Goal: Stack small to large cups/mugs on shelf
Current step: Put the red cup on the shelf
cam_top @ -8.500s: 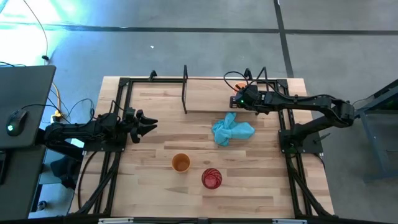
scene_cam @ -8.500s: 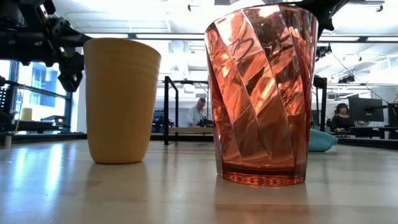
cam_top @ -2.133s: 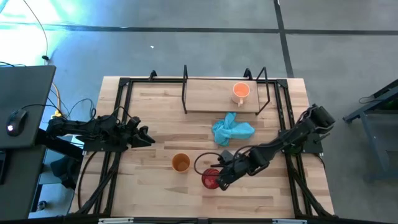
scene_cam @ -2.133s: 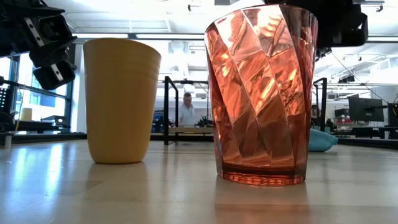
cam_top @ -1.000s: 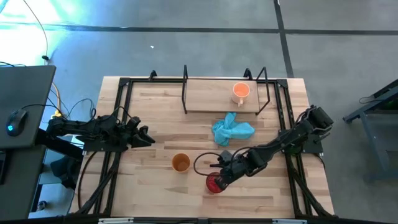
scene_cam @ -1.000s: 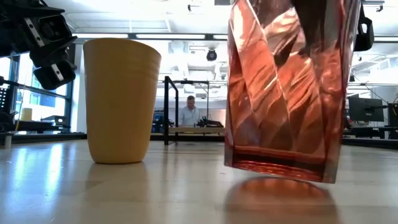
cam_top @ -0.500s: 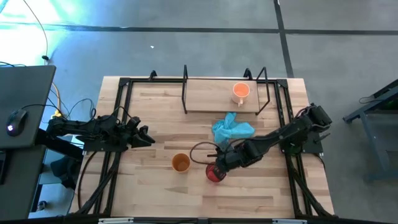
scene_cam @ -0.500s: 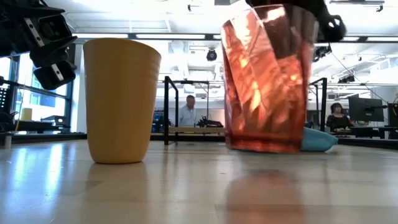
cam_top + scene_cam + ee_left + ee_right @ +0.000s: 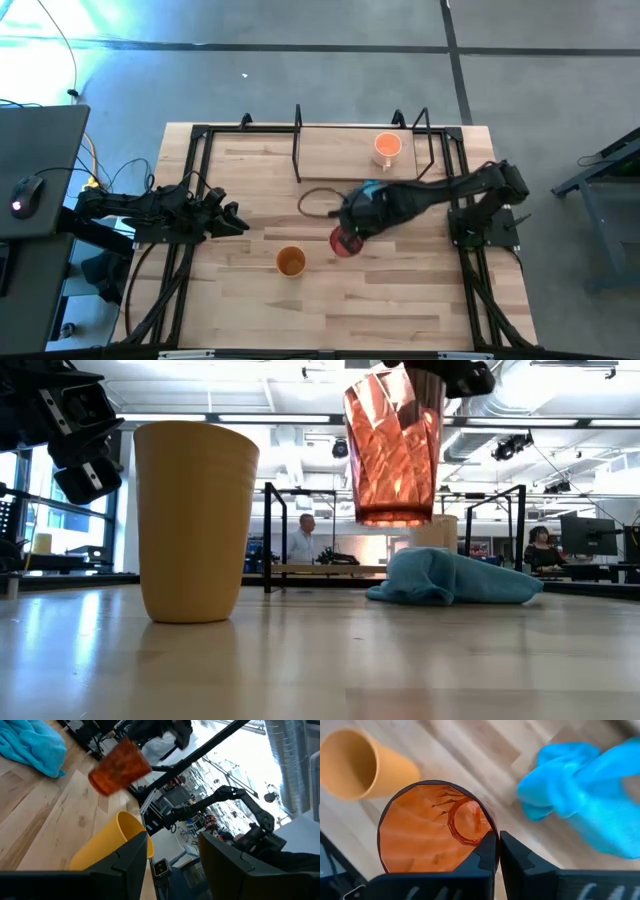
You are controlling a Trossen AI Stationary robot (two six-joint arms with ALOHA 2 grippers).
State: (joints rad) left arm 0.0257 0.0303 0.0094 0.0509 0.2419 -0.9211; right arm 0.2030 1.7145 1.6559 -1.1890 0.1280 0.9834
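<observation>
My right gripper [image 9: 352,222] is shut on the red translucent cup [image 9: 345,242], which hangs in the air beside the light blue cloth [image 9: 385,205]. In the low view the red cup [image 9: 392,450] floats well above the tabletop. The amber-orange cup [image 9: 290,262] stands upright on its base on the table. The pale orange mug [image 9: 386,147] stands on the shelf [image 9: 335,160] near its right end. My left gripper [image 9: 230,213] waits open at the table's left side. My right gripper holds the red cup by its rim [image 9: 495,836], on the side nearest the wrist. One finger [image 9: 487,855] is inside the cup and the other finger [image 9: 514,856] outside, coming from above. The cup hangs upright below the fingers, lifted clear of the table.
The blue cloth [image 9: 450,580] lies crumpled between the held cup and the shelf. Black frame posts [image 9: 297,140] stand at the shelf's ends. Bare tabletop [image 9: 400,290] lies toward the near edge. People show in the room beyond the table.
My right gripper has carried the red cup up off the table and toward the far edge, from near the amber cup to beside the blue cloth. The cup has risen clear and stays upright. The amber cup and the mug have not moved.
</observation>
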